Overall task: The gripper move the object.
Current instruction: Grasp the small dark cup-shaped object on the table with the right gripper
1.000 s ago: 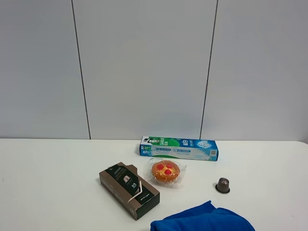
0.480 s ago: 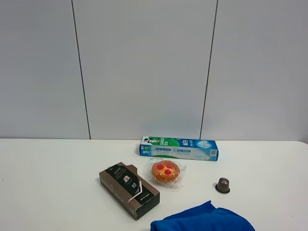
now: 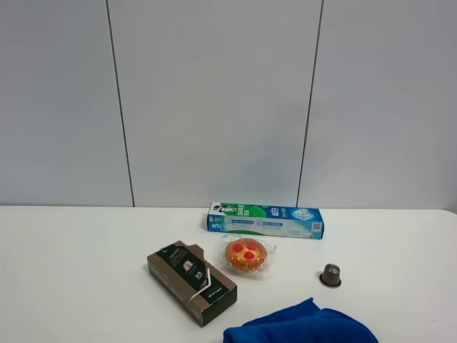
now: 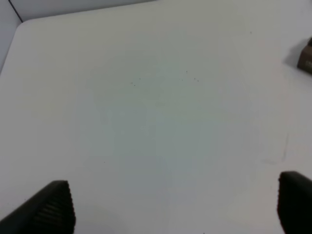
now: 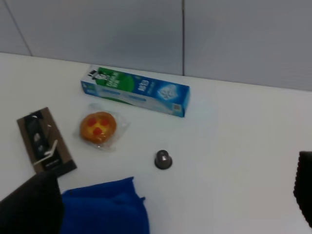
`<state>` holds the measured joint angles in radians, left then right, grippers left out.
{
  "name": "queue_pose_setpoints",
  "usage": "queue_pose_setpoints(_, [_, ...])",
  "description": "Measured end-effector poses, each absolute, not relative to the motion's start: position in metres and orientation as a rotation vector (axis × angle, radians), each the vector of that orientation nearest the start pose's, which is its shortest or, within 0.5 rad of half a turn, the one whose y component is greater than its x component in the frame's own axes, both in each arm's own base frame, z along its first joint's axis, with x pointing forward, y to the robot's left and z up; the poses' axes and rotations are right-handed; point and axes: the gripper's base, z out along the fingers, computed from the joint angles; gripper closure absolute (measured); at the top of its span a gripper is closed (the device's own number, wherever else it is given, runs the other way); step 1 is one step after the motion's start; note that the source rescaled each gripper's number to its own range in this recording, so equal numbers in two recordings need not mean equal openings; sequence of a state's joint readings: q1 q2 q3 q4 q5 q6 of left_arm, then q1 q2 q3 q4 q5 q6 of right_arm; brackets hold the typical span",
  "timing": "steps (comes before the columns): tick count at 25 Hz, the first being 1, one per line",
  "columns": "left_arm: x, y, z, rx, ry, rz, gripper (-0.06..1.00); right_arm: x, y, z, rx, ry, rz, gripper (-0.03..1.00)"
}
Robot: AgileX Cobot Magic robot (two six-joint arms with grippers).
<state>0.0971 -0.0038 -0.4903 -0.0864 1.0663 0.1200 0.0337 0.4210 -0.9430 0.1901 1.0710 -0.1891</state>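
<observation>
View over the bench, both arms drawn back and out of the high camera's sight. My right fingers stand wide apart and hold nothing. The coffee capsule sits ahead of them, roughly in line with the gap between them, upright on its wider rim with the narrow end up. It stands alone on bare bench, well apart from my fingertips. The blue cloth lies nearer to me, toward one finger. The wrapped tart and the toothpaste box lie beyond the capsule, and the dark brown carton is off to the far side.

My left fingers are likewise spread and empty. They look down on bare bench, with only a corner of the carton showing ahead of one tip.

My right arm is already on the move. The wide stance suits a descent from above. The capsule's free standing leaves room for a finger on either side, though so small and tapered a body may slip or tip if I close off-centre. The cloth's edge is the nearest thing I could snag.
</observation>
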Motion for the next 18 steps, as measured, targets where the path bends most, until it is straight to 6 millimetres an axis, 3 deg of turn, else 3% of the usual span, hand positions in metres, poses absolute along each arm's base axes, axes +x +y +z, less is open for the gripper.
queue_pose_setpoints(4, [-0.004, -0.007, 0.274, 0.027, 2.053, 0.031, -0.06, 0.078, 0.028, 0.412, -0.284, 2.144, 0.284, -0.03])
queue_pose_setpoints(10, [-0.004, -0.007, 0.274, 0.027, 2.053, 0.031, -0.06, 0.145, 0.031, 0.389, -0.359, 2.374, 0.297, -0.03])
queue_pose_setpoints(14, [-0.004, -0.007, 0.274, 0.027, 2.053, 0.031, -0.06, 0.172, 0.035, 0.372, -0.405, 2.475, 0.300, -0.03])
queue_pose_setpoints(18, [-0.004, -0.007, 0.274, 0.027, 2.053, 0.031, -0.06, 0.186, 0.053, 0.356, -0.567, 2.548, 0.238, -0.03])
